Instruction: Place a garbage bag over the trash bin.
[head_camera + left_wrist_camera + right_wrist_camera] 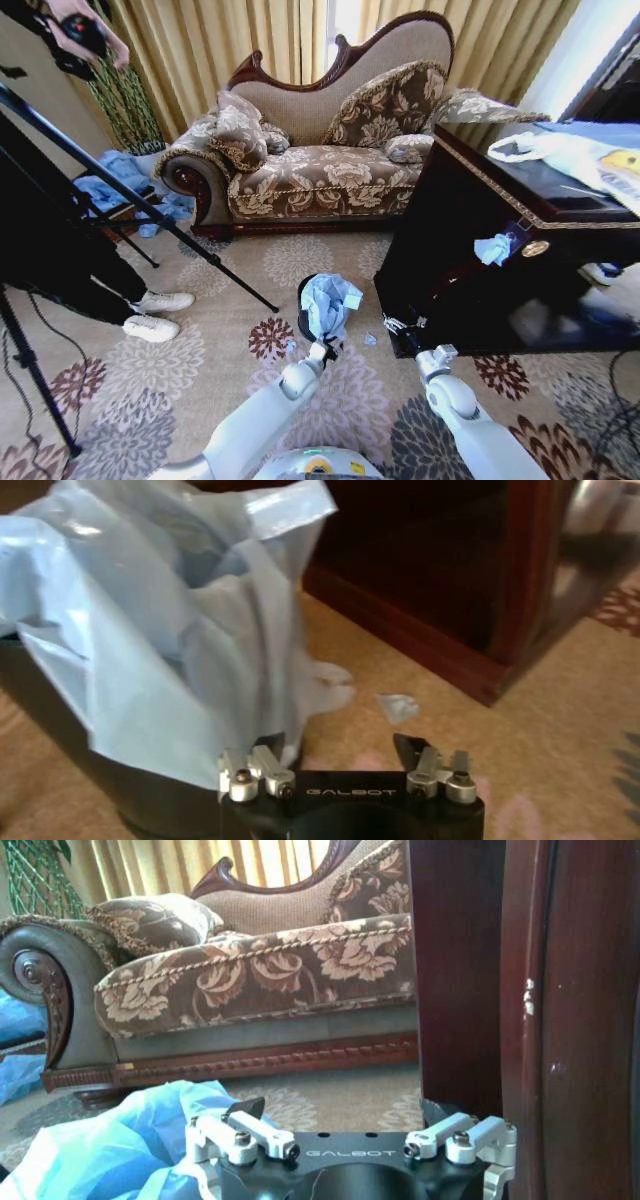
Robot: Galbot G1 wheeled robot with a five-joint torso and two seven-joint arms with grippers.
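So here's where we're at: the trash bin [308,318] stands on the carpet just off the front corner of the dark wooden cabinet [470,250], and the garbage bag [328,303] is bunched up on top of it, draped down the near side rather than pulled around the rim. From the left wrist view the pale-blue film [170,630] hangs in loose folds over the black wall [110,780], long axis slanting from upper left to lower right.

Our left gripper [322,350] is the closer one by far, sitting right at the bin's near side, low against it. Its fingers are spread wide with nothing between them, and the bag's lower edge hangs just beside one fingertip (close enough that we'd call it nearly touching, but can't tell for sure).

Our right gripper [400,328] is over by the cabinet's corner, apart from the bin, jaws wide and empty too, with the bag [90,1155] off to its side.

We'd guess the left one has to catch that hanging edge.
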